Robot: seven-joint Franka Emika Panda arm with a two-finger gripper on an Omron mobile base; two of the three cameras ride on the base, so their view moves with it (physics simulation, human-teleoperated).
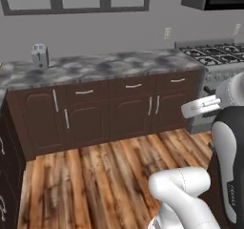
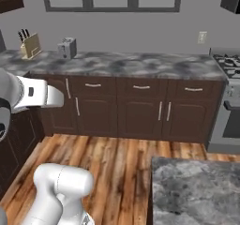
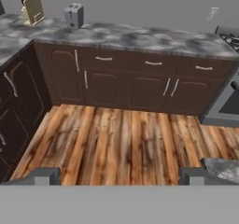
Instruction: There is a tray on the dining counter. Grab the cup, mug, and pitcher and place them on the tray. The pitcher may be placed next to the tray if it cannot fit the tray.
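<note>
Grey marbled counter (image 2: 140,64), dark brown cabinets (image 2: 140,111), streaky wood floor (image 2: 108,168).

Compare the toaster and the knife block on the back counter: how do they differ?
The toaster is silver-grey metal; the knife block is tan wood. The toaster stands squat and upright, while the knife block leans, with dark handles sticking out of its top. The knife block sits nearer the counter's left corner, the toaster to its right. Both rest on the grey marbled counter against the wall.
</note>
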